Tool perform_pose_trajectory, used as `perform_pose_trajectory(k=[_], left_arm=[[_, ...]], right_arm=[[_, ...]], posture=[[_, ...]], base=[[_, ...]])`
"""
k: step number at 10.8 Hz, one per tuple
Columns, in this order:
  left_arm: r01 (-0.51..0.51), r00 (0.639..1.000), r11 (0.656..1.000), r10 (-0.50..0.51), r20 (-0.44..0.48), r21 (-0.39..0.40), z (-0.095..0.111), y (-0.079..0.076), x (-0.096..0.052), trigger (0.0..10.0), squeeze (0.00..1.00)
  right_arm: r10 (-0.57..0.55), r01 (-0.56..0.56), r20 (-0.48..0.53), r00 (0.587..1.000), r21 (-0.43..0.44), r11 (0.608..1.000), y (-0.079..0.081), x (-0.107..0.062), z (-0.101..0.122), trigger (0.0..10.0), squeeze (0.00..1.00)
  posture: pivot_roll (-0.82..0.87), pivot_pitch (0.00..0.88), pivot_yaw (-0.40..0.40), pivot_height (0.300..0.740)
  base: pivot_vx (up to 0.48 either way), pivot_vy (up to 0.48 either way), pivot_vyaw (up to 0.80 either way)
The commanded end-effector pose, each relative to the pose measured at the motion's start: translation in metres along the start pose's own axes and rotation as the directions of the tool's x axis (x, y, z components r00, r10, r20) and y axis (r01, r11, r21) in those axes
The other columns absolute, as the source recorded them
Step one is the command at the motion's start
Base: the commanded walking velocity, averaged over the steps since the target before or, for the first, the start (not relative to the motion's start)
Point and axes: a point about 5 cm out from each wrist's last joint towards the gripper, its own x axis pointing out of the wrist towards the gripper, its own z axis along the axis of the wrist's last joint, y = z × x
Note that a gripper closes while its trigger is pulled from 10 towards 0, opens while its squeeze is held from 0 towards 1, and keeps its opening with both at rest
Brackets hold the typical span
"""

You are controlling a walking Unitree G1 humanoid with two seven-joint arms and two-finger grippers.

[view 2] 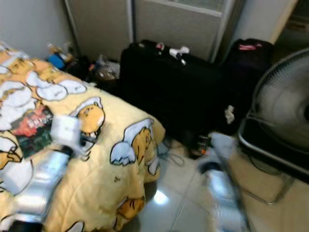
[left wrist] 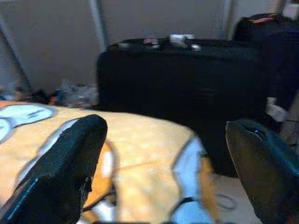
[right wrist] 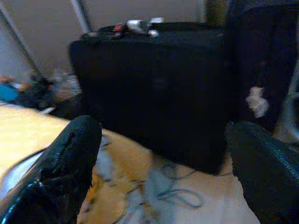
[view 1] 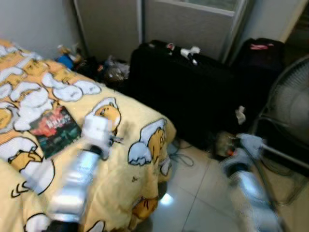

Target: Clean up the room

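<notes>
Left eye view: book (view 1: 55, 131) lies on bed (view 1: 130, 121), near left. Left gripper (left wrist: 163, 163) wide, empty, over bedspread; right gripper (right wrist: 163, 163) wide above floor. Step: approach (nothing grasped). Next: reach left, lower onto book.

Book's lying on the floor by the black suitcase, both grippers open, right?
Not quite. The book lies on the yellow bedspread, as the left eye view shows, not on the floor. The black suitcase and both open grippers are as stated.
</notes>
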Motion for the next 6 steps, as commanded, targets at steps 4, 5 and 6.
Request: perform_pose_trajectory(k=[4,5,6], left_arm=[[-0.073,0.997,0.997,0.073,-0.02,0.01,-0.0014,0.0162,-0.0037,10.0,0.44],[-0.079,0.997,0.997,0.078,-0.027,-0.005,-0.0024,0.0166,-0.003,10.0,0.42],[-0.096,0.994,0.994,0.094,-0.052,-0.046,-0.0058,0.0202,-0.0021,10.0,0.48]], right_arm=[[0.019,-0.019,-0.005,1.0,0.006,1.0,0.0077,0.0002,0.0003,10.0,0.0],[0.019,-0.019,-0.004,1.0,0.005,1.0,0.0071,-0.0034,0.0001,10.0,0.0],[0.019,-0.019,-0.003,1.0,0.004,1.0,0.0069,-0.0073,0.0001,10.0,0.0]], posture=[[-0.01,0.008,-0.012,0.74],[-0.02,0.01,-0.011,0.74],[-0.02,0.011,-0.013,0.74]], base=[[0.0,0.0,0.0],[0.0,0.0,0.0],[0.0,0.0,0.0]])
